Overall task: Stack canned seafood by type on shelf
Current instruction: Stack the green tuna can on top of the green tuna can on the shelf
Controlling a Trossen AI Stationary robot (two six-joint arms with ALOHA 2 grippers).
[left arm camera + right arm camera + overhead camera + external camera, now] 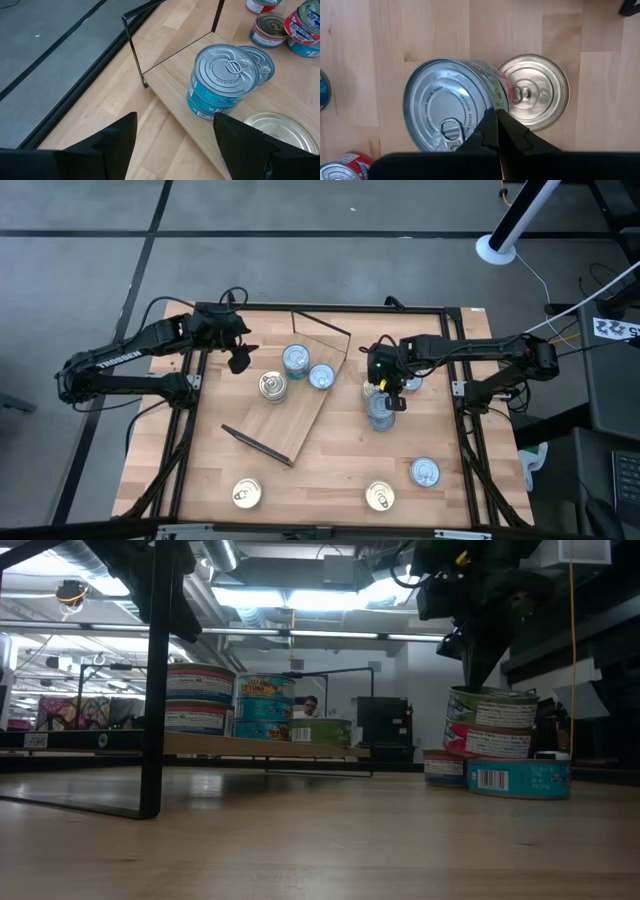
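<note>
High view: left pincer (pixel 240 356) hangs part open and holding nothing at the far left corner of the shelf (pixel 290 425), a plywood board lying angled mid-bench (pixel 330 480) with a thin dark frame bar (pixel 322 323) at its far end. Three tins on the board: a gold-lidded can (pixel 272 386), a silver-topped stack (pixel 296 360), a silver can (pixel 322 376) just beside it. Right pincer (pixel 391 394) is fully shut, holding nothing, tip at the loose stack (pixel 380 413) right of the board. Near edge of the bench has two gold tins (pixel 245 493) (pixel 379 496) and one blue-rimmed silver tin (pixel 425 472), well apart. Low view alone shows heights: the shelf cans are doubled up, red-banded pair (pixel 198 698) and teal pair (pixel 264 705) side by side, low green tin (pixel 320 731) to their right; the right-hand pile is two tins high (pixel 491 722) atop a flat blue can (pixel 518 778), small can (pixel 442 766) beside. Left wrist view adds a pull-tab lid on the teal stack (pixel 222 80) on the board's corner. Right wrist view shows the closed fingertips (pixel 496 131) pressed together over the rim of a silver pull-tab tin (pixel 454 105), a gold lid (pixel 535 91) touching it beyond; contact with the tin can't be told.
</note>
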